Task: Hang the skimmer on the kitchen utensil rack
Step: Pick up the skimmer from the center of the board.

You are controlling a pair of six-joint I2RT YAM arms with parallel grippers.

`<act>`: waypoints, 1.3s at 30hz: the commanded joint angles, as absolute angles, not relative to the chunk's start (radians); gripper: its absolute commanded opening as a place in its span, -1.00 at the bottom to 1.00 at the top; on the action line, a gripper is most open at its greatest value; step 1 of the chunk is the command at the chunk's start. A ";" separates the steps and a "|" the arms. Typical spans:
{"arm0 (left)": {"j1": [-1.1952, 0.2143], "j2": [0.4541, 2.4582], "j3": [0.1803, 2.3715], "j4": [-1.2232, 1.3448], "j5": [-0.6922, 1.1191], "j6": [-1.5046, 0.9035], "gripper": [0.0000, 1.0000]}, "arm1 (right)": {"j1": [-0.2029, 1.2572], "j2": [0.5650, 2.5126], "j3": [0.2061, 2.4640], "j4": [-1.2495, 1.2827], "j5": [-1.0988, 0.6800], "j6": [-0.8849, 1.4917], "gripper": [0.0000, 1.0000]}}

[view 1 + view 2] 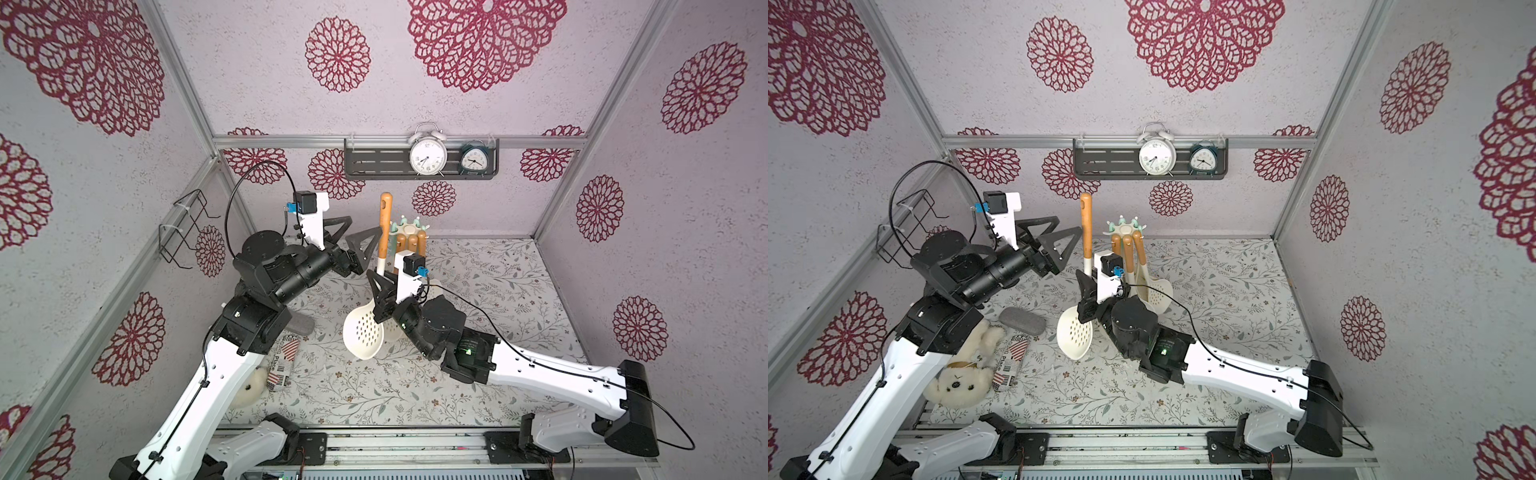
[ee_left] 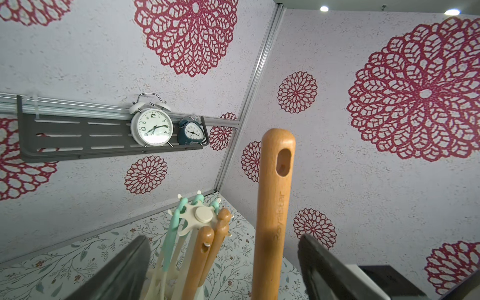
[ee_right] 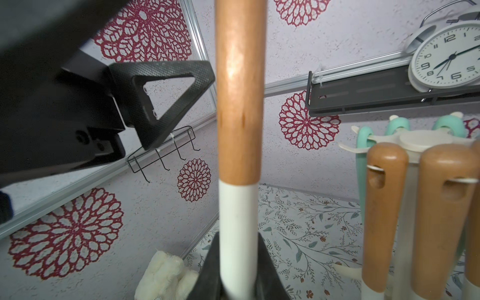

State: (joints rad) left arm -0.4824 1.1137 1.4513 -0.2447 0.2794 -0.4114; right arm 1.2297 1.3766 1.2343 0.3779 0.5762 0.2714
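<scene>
Bright even light, wide-angle edge distortion

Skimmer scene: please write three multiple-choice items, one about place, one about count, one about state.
1. Where is the white perforated wooden-handled skimmer, relative to the cream plastic utensil rack?
A) hanging on it
B) held upright beside it
C) lying under it

2. How many things stand on the dark grey slotted shelf?
A) one
B) two
C) four

3. The left hand is:
A) open
B) shut on the handle
C) out of sight

Key:
1 B: the right hand grips its neck.
2 B: a white alarm clock and a dark teal alarm clock.
3 A: its fingers stand wide apart.
</scene>
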 commanded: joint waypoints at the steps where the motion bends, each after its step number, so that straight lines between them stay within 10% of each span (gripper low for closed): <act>1: -0.490 1.138 1.488 -0.246 0.300 -0.376 0.77 | 1.236 1.371 1.292 0.418 0.595 0.259 -1.00; 12: -0.491 1.219 1.532 -0.262 0.332 -0.366 0.37 | 1.233 1.405 1.325 0.399 0.581 0.265 -1.00; 24: -0.491 1.203 1.493 -0.258 0.297 -0.366 -1.00 | 1.222 1.399 1.304 0.407 0.587 0.290 -1.00; 26: -0.488 1.196 1.502 -0.296 0.284 -0.349 -1.00 | 1.213 1.383 1.286 0.418 0.574 0.271 -0.64; 28: -0.478 1.191 1.525 -0.369 0.277 -0.322 -1.00 | 1.203 1.355 1.259 0.428 0.558 0.227 0.36; 31: -0.441 1.187 1.563 -0.488 0.327 -0.274 -1.00 | 1.174 1.279 1.194 0.420 0.524 0.162 0.92; 39: -0.368 1.230 1.660 -0.869 0.559 -0.069 -1.00 | 0.835 1.090 1.155 0.097 0.022 0.211 0.83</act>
